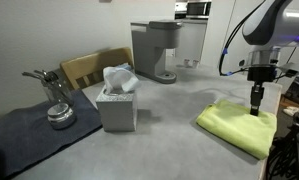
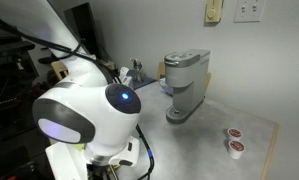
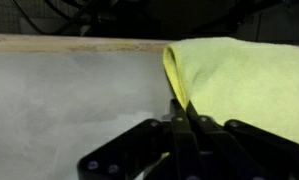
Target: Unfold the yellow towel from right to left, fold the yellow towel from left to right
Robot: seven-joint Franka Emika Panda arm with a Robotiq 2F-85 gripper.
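Hand [image 3: 181, 108] grips one yellow towel [image 3: 244, 85]; one tissue box [image 1: 117, 108] stands apart.

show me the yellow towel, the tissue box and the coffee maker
yellow towel [image 1: 234, 128]: in an exterior view, middle of its top layer.
tissue box [image 1: 115, 112]: in an exterior view, on its grey side wall.
coffee maker [image 2: 185, 76]: in an exterior view, on its upper body.
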